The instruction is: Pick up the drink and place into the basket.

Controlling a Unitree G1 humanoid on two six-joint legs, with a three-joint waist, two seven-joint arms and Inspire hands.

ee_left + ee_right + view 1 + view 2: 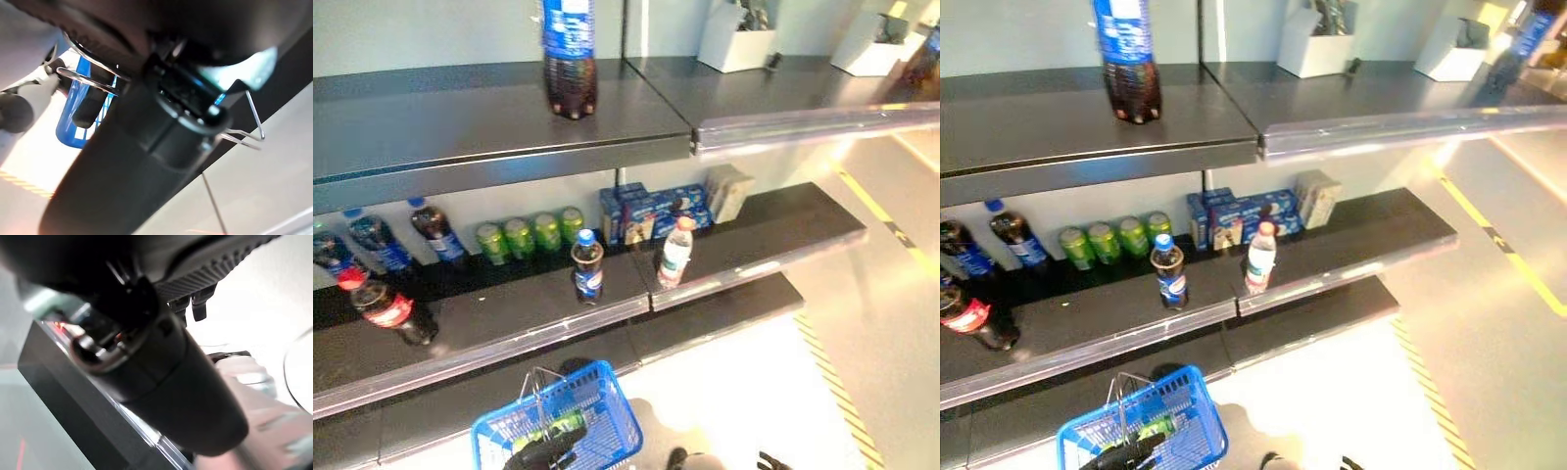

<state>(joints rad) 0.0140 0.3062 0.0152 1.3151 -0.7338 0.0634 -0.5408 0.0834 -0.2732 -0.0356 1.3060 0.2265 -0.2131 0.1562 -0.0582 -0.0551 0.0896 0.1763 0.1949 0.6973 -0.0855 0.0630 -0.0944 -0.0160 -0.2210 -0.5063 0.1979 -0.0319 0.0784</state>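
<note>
The left hand (pixel 543 453) is clenched around the wire handle (pixel 88 81) of the blue basket (pixel 607 401), low in front of the shelves. The right hand (pixel 770 461) barely shows at the bottom edge; I cannot tell its fingers. A green drink (pixel 553 428) lies inside the basket. A small cola bottle (pixel 586 265) and a water bottle (pixel 675 253) stand on the middle shelf (pixel 489 328), green cans (pixel 530 236) behind.

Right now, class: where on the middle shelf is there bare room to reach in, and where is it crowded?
Free: the front strip between the red-capped cola bottle and the small blue-capped bottle, and the shelf end right of the grey box. Crowded: the back row of green cans and blue boxes.
</note>
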